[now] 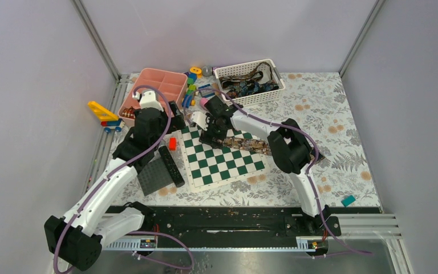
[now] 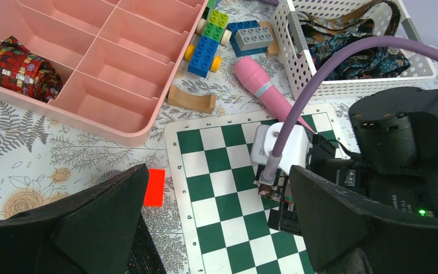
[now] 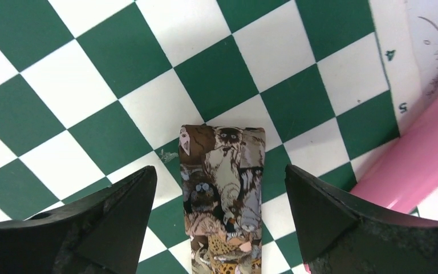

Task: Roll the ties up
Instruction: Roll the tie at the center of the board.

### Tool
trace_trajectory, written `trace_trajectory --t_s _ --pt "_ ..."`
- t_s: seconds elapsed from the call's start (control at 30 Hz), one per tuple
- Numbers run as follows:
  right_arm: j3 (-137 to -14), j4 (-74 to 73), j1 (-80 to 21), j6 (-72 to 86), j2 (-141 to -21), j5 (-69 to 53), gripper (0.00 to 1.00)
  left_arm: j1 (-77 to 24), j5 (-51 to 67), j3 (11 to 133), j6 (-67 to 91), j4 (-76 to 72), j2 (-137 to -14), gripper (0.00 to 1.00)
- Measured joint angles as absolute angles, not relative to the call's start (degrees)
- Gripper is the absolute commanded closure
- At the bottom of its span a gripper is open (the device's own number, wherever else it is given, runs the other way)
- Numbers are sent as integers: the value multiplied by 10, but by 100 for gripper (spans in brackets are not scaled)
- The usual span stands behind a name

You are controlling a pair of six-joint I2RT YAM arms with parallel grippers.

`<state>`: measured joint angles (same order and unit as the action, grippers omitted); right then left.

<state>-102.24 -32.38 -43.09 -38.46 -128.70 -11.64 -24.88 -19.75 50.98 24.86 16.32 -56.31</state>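
A tie [image 3: 222, 194] printed with brown and tan animals lies flat along the green-and-white chessboard [image 3: 120, 68], its blunt end pointing away from my wrist. In the top view this tie [image 1: 246, 143] runs right from my right gripper [image 1: 210, 132]. My right gripper [image 3: 219, 172] is open, one finger on each side of the tie and neither touching it. A red patterned rolled tie [image 2: 14, 65] sits in the pink tray [image 2: 114, 85]. More ties [image 2: 348, 48] fill the white basket [image 2: 331, 85]. My left gripper [image 2: 218, 177] hangs open over the board's left edge, holding nothing.
A pink microphone [image 2: 262, 88] lies by the board's far edge, close to my right finger [image 3: 342, 222]. A red block [image 2: 155, 186], a wooden arch [image 2: 191, 100] and toy bricks [image 2: 208, 40] lie nearby. A black remote [image 1: 171, 165] and a dark baseplate [image 1: 154, 176] sit left of the board.
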Motion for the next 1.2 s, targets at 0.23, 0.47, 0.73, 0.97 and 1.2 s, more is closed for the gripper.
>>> trace_trajectory --t_s 0.23,0.47,0.73,0.97,1.2 --pt "-1005 -277 -431 -316 -1226 -128 9 -249 -197 510 249 171 -543 1" --pt "-976 -211 -407 -80 -1128 -130 22 -248 -192 510 258 169 -538 1" --pt "-888 -210 -367 203 -1032 -86 61 -248 -149 510 290 139 -594 2" --pt "-790 -187 -371 372 -1022 -96 66 -248 -106 485 324 64 -660 4" --pt "-777 -161 -371 435 -1056 -113 67 -248 -62 447 342 -5 -737 8"
